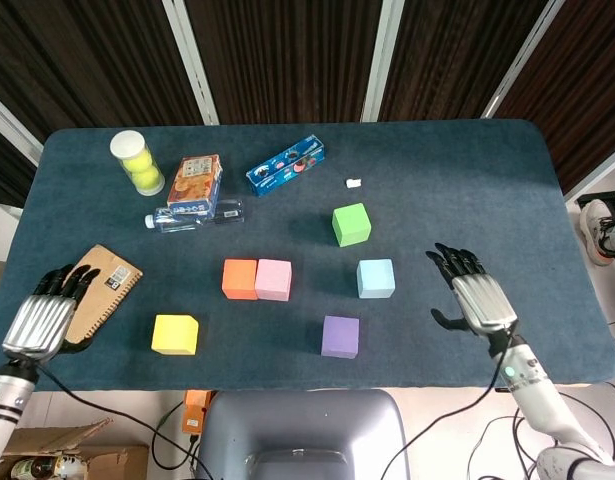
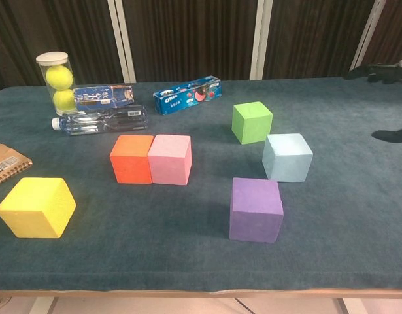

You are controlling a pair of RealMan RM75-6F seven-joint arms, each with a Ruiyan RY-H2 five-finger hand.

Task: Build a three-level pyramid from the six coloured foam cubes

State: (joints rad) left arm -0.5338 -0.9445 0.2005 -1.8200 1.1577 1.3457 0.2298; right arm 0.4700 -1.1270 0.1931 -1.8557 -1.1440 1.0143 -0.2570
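An orange cube (image 1: 239, 279) (image 2: 131, 159) and a pink cube (image 1: 274, 279) (image 2: 170, 159) stand side by side, touching, on the blue table. Apart from them lie a yellow cube (image 1: 175, 334) (image 2: 36, 207), a purple cube (image 1: 340, 336) (image 2: 256, 209), a light blue cube (image 1: 375, 278) (image 2: 287, 157) and a green cube (image 1: 351, 224) (image 2: 251, 122). My left hand (image 1: 42, 314) hovers open over the notebook at the left edge, holding nothing. To the right of the light blue cube, my right hand (image 1: 474, 296) is open with fingers spread; only its fingertips (image 2: 390, 135) show in the chest view.
A tennis-ball tube (image 1: 137, 162), a snack box (image 1: 195, 183), a water bottle (image 1: 195, 217) and a blue Oreo pack (image 1: 285, 165) lie at the back left. A brown notebook (image 1: 99, 283) sits at the left edge. A small white scrap (image 1: 354, 183) lies behind the green cube.
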